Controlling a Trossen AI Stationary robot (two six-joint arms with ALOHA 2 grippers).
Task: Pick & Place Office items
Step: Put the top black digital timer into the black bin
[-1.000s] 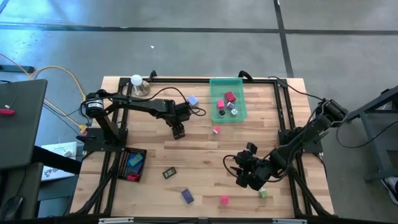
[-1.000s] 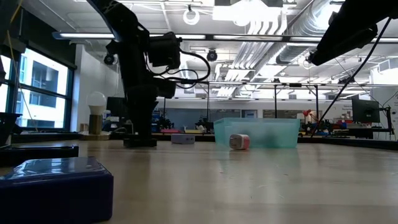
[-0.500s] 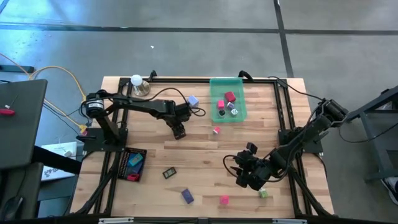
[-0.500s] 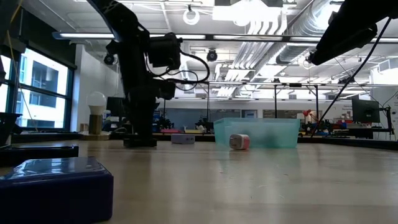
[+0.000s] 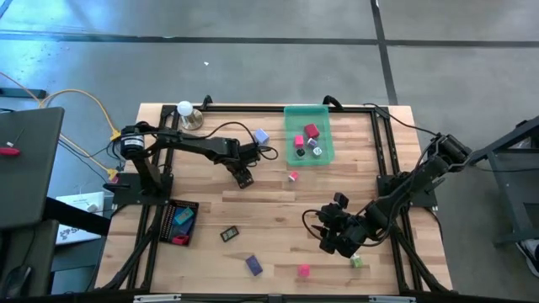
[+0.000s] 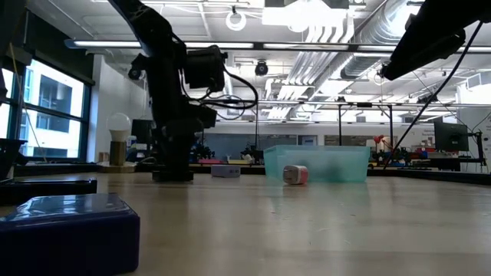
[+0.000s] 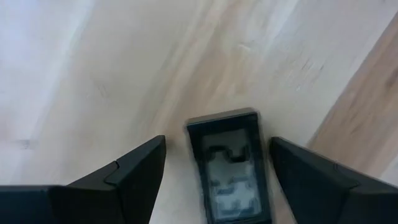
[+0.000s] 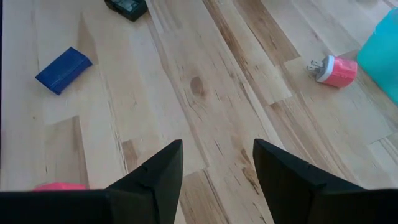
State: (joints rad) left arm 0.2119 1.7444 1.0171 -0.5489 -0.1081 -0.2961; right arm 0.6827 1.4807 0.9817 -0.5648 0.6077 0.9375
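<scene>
Black and flat, a small piece with a grey display face (image 7: 231, 167) lies on the wooden surface (image 5: 278, 219) in the lower middle of the left wrist view, right between the two dark fingers (image 7: 121, 180) of the left tool (image 5: 244, 178). Those fingers stand spread, one on each side, and neither touches the piece. In the high view this tool sits in the upper-left centre of the frame, just left of a pink plug-like piece (image 5: 293, 176) and below a lilac block (image 5: 261, 135). Over the last second it has drifted slightly sideways and settled low over the surface, so a grasp looks near, though nothing is pinched yet.

Further out, the translucent green tray (image 5: 291, 118) at upper centre already holds several items. A black tray (image 5: 168, 220) at lower left holds more. Loose pieces remain along the lower frame: a dark piece (image 5: 228, 234), a blue block (image 5: 253, 266), a pink block (image 5: 303, 270) and a green one (image 5: 357, 262).

At lower right the right tool (image 5: 330, 242) has not moved; it hangs partly spread over bare wood, holding nothing.
</scene>
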